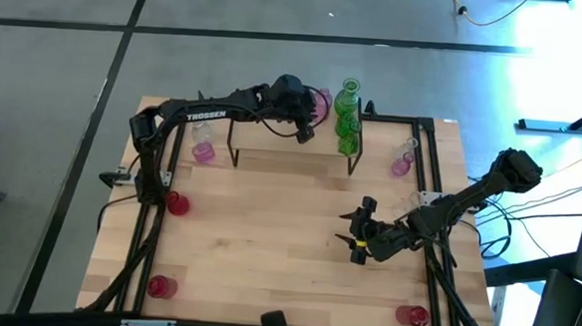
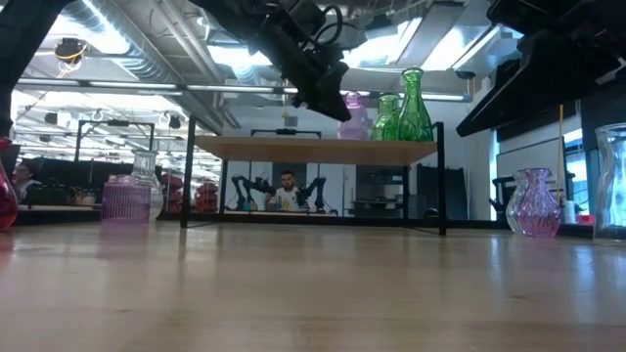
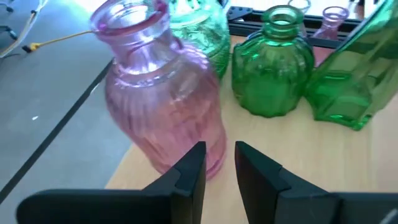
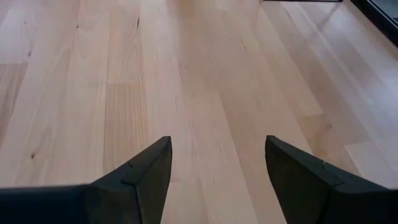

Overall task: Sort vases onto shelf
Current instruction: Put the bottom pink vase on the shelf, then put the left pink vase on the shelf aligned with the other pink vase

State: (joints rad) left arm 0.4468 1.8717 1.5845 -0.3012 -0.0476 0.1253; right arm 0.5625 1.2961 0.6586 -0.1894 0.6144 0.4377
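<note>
Vases are what you are sorting, and the step in hand looks like a placement at the shelf point(image 1: 291, 155): the pink vase point(image 3: 163, 99) stands upright on the board near its edge, beside three green vases point(image 3: 273, 62). Your left gripper point(image 3: 217, 163) sits just in front of the pink one with its fingers drawn close together and nothing between them, so it appears to be let go. Whether a fingertip touches the glass is unclear.

Next you probably need to back that arm away without knocking the pink vase off, then pick the next one. Pink and clear vases point(image 1: 203, 150) stand by the shelf legs, and red vases point(image 1: 176, 204) near the table's left side and front corners.

Your right gripper point(image 4: 217, 171) waits over bare table wood point(image 4: 205, 81), fingers spread wide and empty.

All the vases look empty.
</note>
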